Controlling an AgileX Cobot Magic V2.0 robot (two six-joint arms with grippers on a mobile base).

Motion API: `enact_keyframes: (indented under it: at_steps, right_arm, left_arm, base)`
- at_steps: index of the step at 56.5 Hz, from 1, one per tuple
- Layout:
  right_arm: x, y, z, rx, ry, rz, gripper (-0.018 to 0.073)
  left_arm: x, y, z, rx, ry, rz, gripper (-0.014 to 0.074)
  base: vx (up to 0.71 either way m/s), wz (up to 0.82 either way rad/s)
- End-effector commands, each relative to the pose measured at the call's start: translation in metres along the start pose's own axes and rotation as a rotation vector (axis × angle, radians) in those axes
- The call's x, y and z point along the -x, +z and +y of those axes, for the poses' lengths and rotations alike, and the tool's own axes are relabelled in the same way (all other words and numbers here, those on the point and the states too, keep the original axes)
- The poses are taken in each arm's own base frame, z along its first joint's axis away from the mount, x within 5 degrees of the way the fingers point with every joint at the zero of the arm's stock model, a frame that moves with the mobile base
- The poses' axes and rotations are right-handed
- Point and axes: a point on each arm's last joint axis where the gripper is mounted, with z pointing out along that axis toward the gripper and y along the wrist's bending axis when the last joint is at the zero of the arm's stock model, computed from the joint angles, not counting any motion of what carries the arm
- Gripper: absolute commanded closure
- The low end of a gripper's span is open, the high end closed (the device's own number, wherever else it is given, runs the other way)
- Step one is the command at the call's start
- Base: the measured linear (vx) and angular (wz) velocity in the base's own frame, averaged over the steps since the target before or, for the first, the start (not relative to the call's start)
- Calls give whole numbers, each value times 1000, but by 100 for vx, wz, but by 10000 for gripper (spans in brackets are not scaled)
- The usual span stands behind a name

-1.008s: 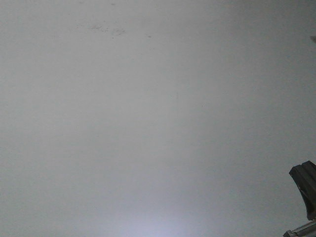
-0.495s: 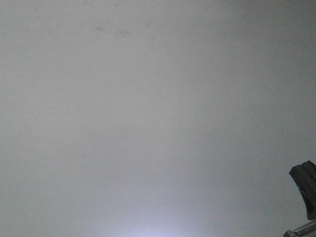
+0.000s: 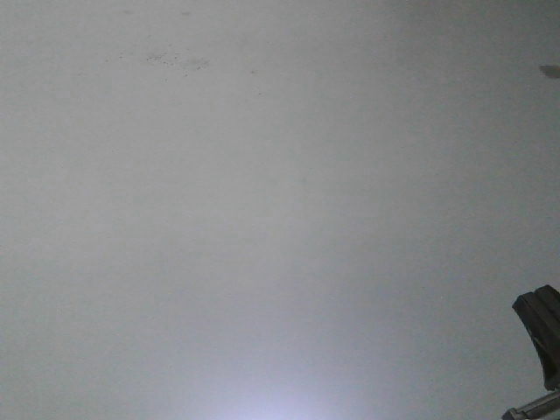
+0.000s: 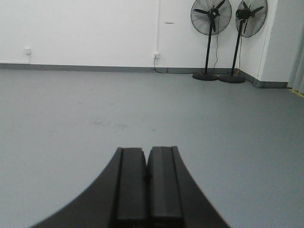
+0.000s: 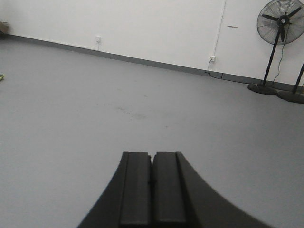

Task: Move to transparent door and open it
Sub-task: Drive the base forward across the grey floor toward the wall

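Observation:
The transparent door is out of view in every camera. My left gripper (image 4: 146, 150) is shut, its two black fingers pressed together with nothing between them, pointing across bare grey floor. My right gripper (image 5: 152, 153) is likewise shut and holds nothing. In the front-facing view only grey floor shows, with a dark piece of the robot (image 3: 540, 337) at the lower right corner.
A white wall (image 4: 90, 28) with a grey skirting runs across the far side. Two black pedestal fans (image 4: 210, 38) stand by the wall at the right; one of them (image 5: 279, 33) shows in the right wrist view too. A patch of dark specks (image 3: 175, 61) marks the floor.
The speckled patch on the floor has shifted a little left and down in the front-facing view, so the base has moved slightly. The robot part at the corner stays put.

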Motion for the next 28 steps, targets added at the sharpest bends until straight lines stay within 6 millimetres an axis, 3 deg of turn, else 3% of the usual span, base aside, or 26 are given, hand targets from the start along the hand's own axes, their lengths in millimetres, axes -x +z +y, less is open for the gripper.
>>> enact_keyframes:
  at_steps: [1, 28]
  right_arm:
    - [7, -1, -1, -14, -12, -86, 563]
    - [7, -1, -1, -14, -12, -86, 563]
  left_arm:
    - [3, -1, 1, 6, -6, -82, 603]
    - [3, -1, 1, 6, -6, -82, 603]
  base:
    - [13, -6]
    - [18, 0]
